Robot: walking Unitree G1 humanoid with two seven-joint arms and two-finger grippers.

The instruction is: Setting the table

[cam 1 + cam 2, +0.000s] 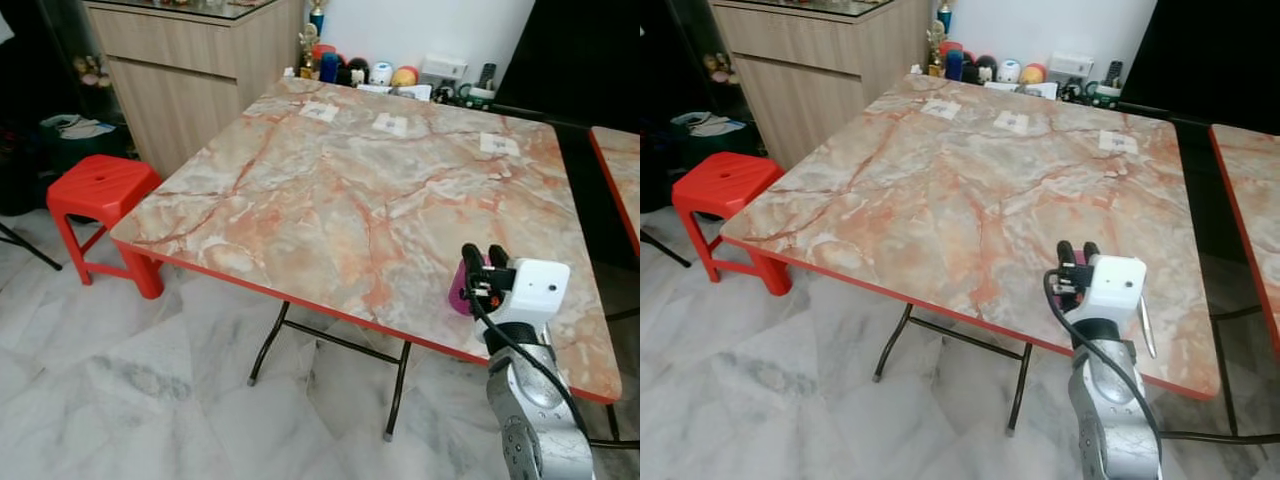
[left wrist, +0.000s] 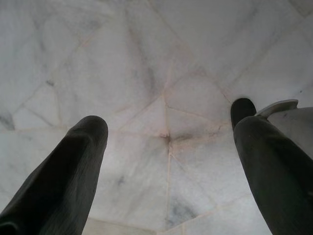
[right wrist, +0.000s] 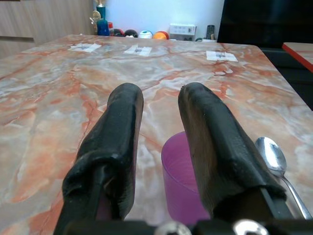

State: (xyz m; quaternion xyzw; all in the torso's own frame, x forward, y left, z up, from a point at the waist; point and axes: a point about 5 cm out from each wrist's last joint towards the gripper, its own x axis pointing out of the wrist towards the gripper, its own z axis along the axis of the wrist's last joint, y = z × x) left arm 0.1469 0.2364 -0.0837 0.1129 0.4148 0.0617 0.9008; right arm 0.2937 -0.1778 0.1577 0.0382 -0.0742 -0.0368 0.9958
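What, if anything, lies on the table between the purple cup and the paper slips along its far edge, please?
Nothing: between the purple cup, under the right end effector, and the paper slips, the marble table is bare, as the right wrist view shows.
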